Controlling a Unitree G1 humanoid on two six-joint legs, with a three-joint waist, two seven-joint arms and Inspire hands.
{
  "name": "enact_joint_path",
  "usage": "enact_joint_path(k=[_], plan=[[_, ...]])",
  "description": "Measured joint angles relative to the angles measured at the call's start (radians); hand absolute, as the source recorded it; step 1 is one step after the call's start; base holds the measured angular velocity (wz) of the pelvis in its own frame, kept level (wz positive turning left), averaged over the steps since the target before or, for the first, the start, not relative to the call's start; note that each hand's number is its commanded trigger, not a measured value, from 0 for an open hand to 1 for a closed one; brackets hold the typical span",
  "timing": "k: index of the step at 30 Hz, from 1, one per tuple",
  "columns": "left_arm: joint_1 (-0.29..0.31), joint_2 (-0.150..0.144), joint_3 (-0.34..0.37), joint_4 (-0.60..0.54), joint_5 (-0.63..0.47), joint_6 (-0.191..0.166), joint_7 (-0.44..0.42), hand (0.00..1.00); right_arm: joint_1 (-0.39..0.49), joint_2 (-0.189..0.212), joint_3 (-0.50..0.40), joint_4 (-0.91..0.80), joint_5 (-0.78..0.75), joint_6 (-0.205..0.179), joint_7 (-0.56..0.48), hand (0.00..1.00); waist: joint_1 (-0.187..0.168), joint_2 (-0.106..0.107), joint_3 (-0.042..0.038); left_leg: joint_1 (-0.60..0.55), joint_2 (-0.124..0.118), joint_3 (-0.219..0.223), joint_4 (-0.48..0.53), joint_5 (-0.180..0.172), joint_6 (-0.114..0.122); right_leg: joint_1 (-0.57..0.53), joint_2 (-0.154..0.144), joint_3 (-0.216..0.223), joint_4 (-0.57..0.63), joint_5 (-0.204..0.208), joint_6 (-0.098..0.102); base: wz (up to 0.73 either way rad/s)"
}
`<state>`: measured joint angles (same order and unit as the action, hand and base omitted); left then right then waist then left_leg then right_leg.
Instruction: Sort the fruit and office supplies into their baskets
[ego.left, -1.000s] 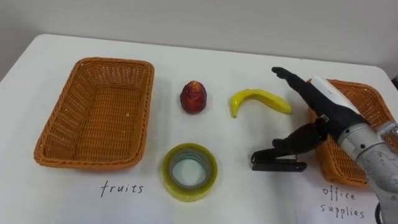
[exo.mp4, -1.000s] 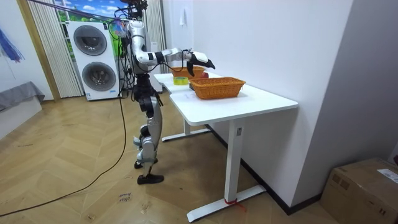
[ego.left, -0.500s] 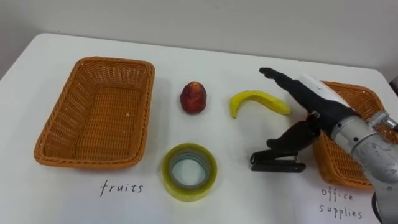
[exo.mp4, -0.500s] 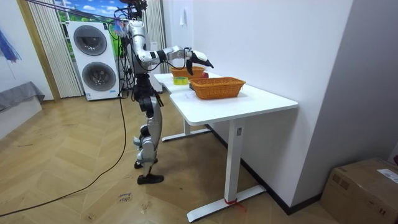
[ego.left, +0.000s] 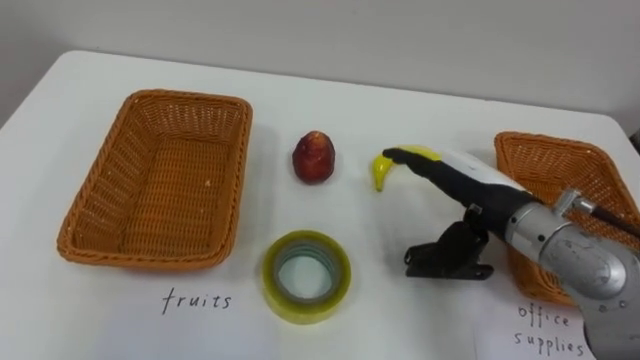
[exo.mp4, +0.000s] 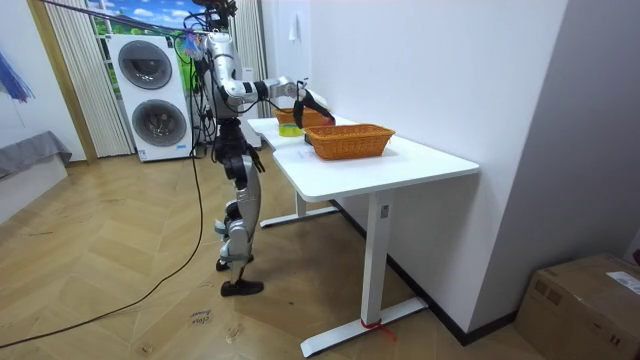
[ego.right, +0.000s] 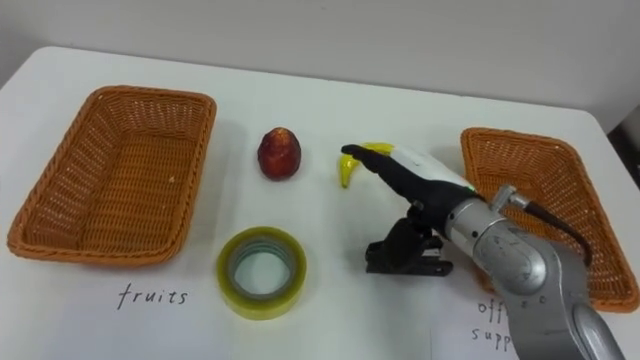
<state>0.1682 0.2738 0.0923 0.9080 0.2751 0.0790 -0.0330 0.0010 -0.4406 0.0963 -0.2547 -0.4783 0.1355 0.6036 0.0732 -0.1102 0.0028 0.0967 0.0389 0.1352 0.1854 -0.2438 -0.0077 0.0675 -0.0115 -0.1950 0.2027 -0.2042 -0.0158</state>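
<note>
A yellow banana (ego.left: 381, 172) lies at mid-table, and my right hand (ego.left: 468, 184) lies open over it, its straight fingers covering all but the left end. The thumb hangs down beside a black stapler (ego.left: 445, 263) on the table in front. A red fruit (ego.left: 313, 157) sits left of the banana. A yellow tape roll (ego.left: 306, 275) lies flat near the front edge. The wicker basket (ego.left: 85, 205) marked "fruits" stands at the left with nothing in it. The wicker basket (ego.left: 520, 155) marked "office supplies" stands at the right, partly behind my forearm.
Handwritten paper labels (ego.left: 196, 300) lie in front of each basket. The white table (ego.left: 330, 90) ends at a wall behind. In the room view I stand at the table's long side, one arm stretched over it.
My right hand has moved left and lower, from beside the right basket's edge to over the banana, which it now mostly covers. The other things have not moved.
</note>
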Motion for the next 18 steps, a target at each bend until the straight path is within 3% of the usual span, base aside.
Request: enact_joint_path(k=[10, 18], plan=[[-0.001, 0.0, 0.0, -0.015, 0.0, 0.003, 0.0, 0.0, 0.001, -0.001, 0.001, 0.0, -0.013, 0.039, 0.067, 0.0, 0.012, -0.002, 0.0005, -0.007, 0.0, -0.002, 0.004, 0.0, 0.0, 0.001, 0.0, -0.001, 0.0, 0.001, -0.001, 0.0], [-0.002, 0.005, 0.002, -0.024, -0.004, 0.006, -0.005, 0.0, 0.001, -0.021, 0.001, 0.003, -0.033, 0.043, 0.122, 0.0, 0.012, -0.002, 0.0006, -0.006, 0.0, -0.003, 0.009, 0.0, 0.0, 0.002, -0.001, 0.001, 0.0, 0.002, -0.001, 0.0]])
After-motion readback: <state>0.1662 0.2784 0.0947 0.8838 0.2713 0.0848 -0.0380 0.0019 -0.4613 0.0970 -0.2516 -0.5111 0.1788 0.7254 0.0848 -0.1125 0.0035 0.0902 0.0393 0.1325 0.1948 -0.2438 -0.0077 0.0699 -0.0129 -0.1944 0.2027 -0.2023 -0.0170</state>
